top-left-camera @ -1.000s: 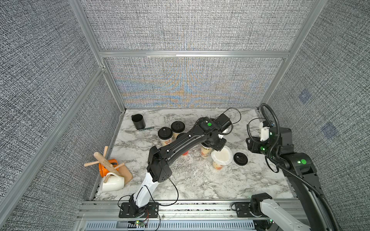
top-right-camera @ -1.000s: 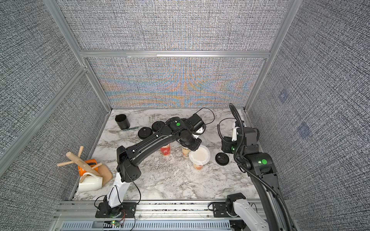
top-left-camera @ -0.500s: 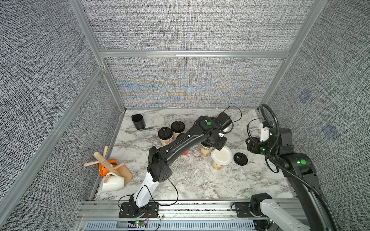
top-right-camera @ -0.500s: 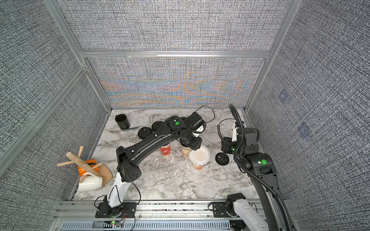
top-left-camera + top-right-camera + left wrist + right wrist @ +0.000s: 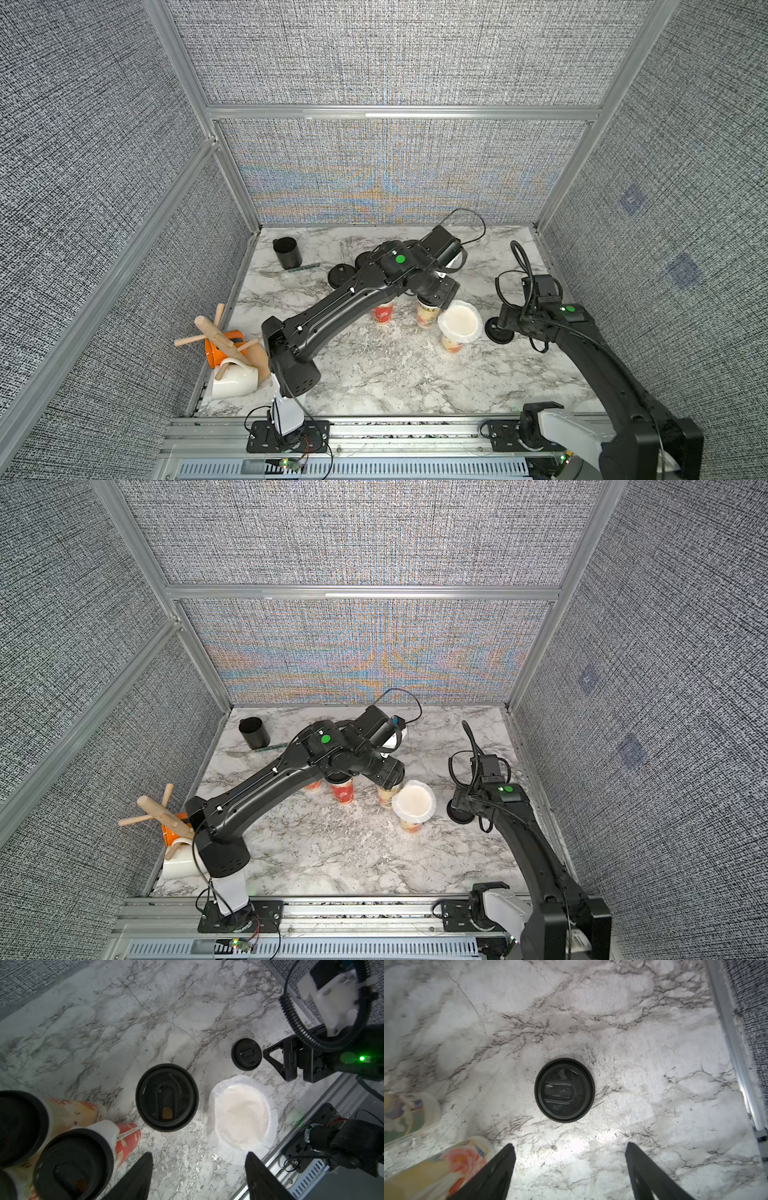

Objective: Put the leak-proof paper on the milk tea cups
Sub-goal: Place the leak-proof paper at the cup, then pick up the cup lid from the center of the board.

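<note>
Reaching across the marble table [image 5: 374, 374], the left gripper [image 5: 198, 1154] gapes empty above the milk tea cups [image 5: 427, 316], one capped by leak-proof paper [image 5: 459, 322], while the right gripper [image 5: 570, 1145], also wide and empty, hovers over a black lid [image 5: 564, 1089].

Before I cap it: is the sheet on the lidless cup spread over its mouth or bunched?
Spread: the leak-proof paper covers the whole mouth of the milk tea cup, its crinkled edge overhanging all round.

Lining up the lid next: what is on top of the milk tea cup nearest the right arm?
A leak-proof paper sheet lies over the mouth of the cup, its crinkled edge overhanging all round. Nothing sits on the paper. It hides the rim and the contents.
</note>
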You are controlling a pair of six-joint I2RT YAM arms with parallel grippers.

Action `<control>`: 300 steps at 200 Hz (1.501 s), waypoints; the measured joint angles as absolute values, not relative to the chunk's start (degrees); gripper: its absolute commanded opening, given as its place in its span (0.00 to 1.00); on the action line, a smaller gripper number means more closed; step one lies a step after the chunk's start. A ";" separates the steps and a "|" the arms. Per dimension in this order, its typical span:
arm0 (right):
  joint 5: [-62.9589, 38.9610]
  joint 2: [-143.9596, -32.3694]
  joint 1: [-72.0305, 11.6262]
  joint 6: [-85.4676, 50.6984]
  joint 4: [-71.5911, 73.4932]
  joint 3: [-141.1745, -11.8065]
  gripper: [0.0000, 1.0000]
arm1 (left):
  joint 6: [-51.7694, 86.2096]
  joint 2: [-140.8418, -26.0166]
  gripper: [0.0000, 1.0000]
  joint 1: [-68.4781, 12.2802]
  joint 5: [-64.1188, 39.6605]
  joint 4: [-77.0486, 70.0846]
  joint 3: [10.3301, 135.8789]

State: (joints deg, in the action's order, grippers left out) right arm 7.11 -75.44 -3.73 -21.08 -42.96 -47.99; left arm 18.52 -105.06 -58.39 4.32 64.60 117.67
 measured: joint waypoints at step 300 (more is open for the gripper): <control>4.19 -94.26 -3.31 -21.87 -31.16 -47.24 0.69 | 18.44 -99.11 0.76 -55.40 7.53 60.58 107.44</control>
